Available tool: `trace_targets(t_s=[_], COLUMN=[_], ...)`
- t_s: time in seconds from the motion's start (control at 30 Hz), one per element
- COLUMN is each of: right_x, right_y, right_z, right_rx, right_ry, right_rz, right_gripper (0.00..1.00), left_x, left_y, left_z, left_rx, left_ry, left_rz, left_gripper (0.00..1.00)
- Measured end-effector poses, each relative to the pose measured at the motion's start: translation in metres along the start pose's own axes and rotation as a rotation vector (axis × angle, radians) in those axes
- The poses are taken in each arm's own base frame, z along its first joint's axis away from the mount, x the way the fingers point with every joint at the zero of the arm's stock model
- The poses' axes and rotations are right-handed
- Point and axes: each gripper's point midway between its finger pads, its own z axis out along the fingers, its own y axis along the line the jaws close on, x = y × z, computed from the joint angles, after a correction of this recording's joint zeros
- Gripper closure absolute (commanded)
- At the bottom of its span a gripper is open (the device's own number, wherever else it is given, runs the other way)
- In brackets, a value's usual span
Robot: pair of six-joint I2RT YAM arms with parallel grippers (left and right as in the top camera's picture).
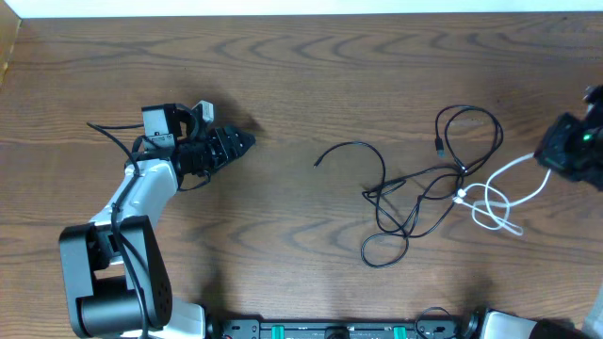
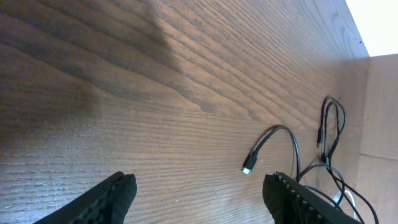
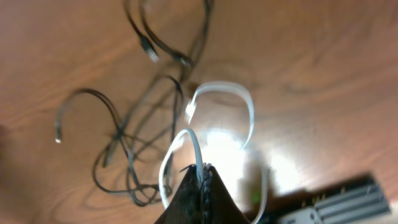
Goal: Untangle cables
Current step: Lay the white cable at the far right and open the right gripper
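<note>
Wood-grained surface (image 1: 283, 75), thin black cables (image 1: 382, 174) tangled in loops toward right edge. Left pincer (image 1: 247, 143) wide, empty; right pincer (image 3: 200, 167) clamping white cable (image 3: 224, 84).

No text, label, brand, number or sign can be read in any of the views.
</note>
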Motion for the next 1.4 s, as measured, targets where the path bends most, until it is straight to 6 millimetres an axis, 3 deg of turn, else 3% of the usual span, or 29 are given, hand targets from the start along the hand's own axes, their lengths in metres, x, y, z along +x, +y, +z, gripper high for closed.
trace_targets(t_s=[0.23, 0.4, 0.6, 0.7, 0.9, 0.93, 0.97, 1.0, 1.07, 1.17, 1.4], right_x=[0.028, 0.017, -0.025, -0.046, -0.040, -0.038, -0.036, -0.033, -0.030, -0.025, -0.004], right_y=[-0.020, -0.040, -0.051, -0.055, -0.078, -0.082, -0.086, -0.091, -0.098, -0.104, -0.095], right_z=[0.050, 0.073, 0.077, 0.073, 0.069, 0.068, 0.067, 0.066, 0.065, 0.065, 0.087], right_rx=[0.081, 0.180, 0.236, 0.257, 0.341, 0.356, 0.368, 0.381, 0.402, 0.406, 0.340], right_ry=[0.136, 0.072, -0.127, -0.228, -0.221, -0.214, -0.209, -0.202, -0.191, -0.172, -0.070], right_rz=[0.092, 0.155, 0.229, 0.259, 0.325, 0.334, 0.344, 0.361, 0.381, 0.415, 0.425], right_gripper=[0.99, 0.99, 0.99, 0.89, 0.83, 0.80, 0.69, 0.50, 0.25, 0.16, 0.15], left_x=[0.000, 0.000, -0.001, -0.001, -0.001, -0.001, -0.001, -0.001, -0.001, -0.001, -0.001], left_y=[0.000, 0.000, 0.000, 0.000, 0.000, 0.000, 0.000, 0.000, 0.000, 0.000, 0.000], left_z=[0.000, 0.000, 0.000, 0.000, 0.000, 0.000, 0.000, 0.000, 0.000, 0.000, 0.000], left_rx=[0.000, 0.001, 0.001, 0.001, 0.001, 0.001, 0.001, 0.001, 0.001, 0.001, 0.001], left_ry=[0.000, -0.001, -0.003, -0.004, -0.003, -0.003, -0.003, -0.003, -0.003, -0.003, -0.003], left_rz=[0.000, 0.001, 0.003, 0.004, 0.003, 0.003, 0.003, 0.003, 0.003, 0.003, 0.003], left_gripper=[0.29, 0.30, 0.29, 0.29, 0.29, 0.30, 0.29, 0.29, 0.29, 0.30, 0.30])
